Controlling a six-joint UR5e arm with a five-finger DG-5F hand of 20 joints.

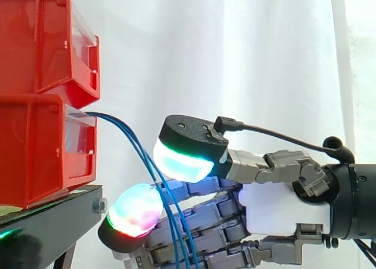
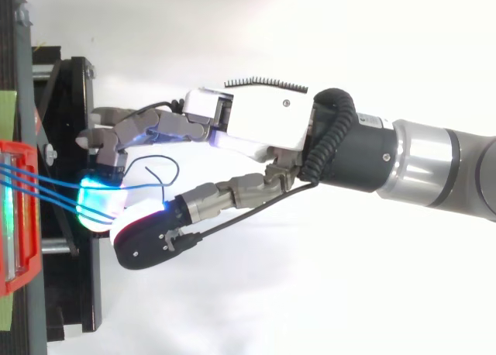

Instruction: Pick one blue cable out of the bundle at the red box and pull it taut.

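Observation:
Several thin blue cables [image 1: 144,154] leave the front of the lower red box [image 1: 35,151] and curve down to the right. From above, they run from the box [image 2: 15,215] across to the hand's glowing pads [image 2: 97,200]. My hand [image 1: 282,207] reaches in from the right, just short of the box. Its thumb pad [image 1: 182,160] glows green-white above the cables. A finger pad [image 1: 136,210] glows red and green below them. The cables pass through the gap between thumb and fingers and hang slack over the fingers. A visible gap separates the two pads, so the hand [image 2: 263,122] is open.
A second red bin [image 1: 41,40] is stacked on the lower one. Both stand on a black stand [image 1: 53,216] whose edge lies right beside the fingertips. A white curtain hangs behind. A loose cable loop [image 2: 159,173] lies by the fingers.

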